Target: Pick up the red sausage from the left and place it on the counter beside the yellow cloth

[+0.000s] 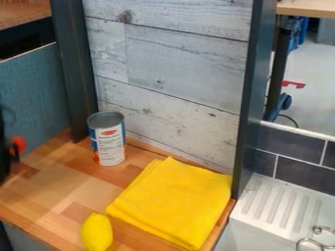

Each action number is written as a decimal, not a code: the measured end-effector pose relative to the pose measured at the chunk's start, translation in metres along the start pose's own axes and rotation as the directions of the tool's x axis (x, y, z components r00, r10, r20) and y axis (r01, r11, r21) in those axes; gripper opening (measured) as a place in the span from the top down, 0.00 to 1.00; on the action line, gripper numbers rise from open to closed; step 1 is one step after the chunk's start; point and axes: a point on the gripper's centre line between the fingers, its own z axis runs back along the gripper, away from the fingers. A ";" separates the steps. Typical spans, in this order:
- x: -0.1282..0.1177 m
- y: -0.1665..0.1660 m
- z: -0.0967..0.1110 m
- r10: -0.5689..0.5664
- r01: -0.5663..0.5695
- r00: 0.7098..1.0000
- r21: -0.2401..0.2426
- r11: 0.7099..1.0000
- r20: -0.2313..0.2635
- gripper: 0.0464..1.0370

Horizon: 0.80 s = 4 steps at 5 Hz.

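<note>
At the left edge is a dark, blurred shape that looks like part of the gripper (6,152), cut off by the frame. A small red-orange round thing (19,143) is right beside it; whether it is held cannot be told. An open-topped can (110,144) with a white and blue label stands upright near the back wall, to the gripper's right. The folded yellow cloth (173,201) lies flat at the right of the wooden counter (46,191). Close to the front edge, a yellow lemon (97,232) rests left of the cloth's lower corner.
A whitish plank wall (170,73) rises behind the counter between dark posts, one at left (72,68) and one at right (252,98). A teal panel (33,93) bounds the left side. Beyond the right post are a white ridged drainboard (278,206) and metal rings (314,241).
</note>
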 end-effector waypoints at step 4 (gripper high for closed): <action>-0.045 -0.096 0.058 -0.373 0.378 0.926 -0.125 0.917 0.067 0.48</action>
